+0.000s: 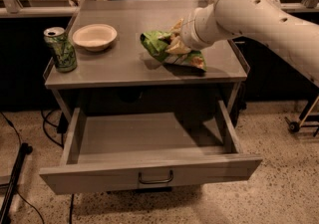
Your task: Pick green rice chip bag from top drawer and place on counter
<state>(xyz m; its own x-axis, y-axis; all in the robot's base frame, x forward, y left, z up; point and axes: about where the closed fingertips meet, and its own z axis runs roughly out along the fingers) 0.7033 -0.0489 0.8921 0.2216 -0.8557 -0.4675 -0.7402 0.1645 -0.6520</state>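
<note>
The green rice chip bag (158,45) lies crinkled on the counter (124,61), right of its middle. My gripper (176,39) comes in from the right on the white arm (249,11) and is opening at the bag's right part, low over the counter. The bag's lower edge (192,61) rests on the surface. The top drawer (149,141) is pulled fully open below the counter. Its inside is bare and its dark handle (155,178) sits at the centre of the front panel.
A green-patterned drink can (60,49) stands at the counter's left edge. A pale bowl (94,36) sits beside it toward the back. Cables (15,168) run along the floor at left. A wheeled stand (304,118) is at right.
</note>
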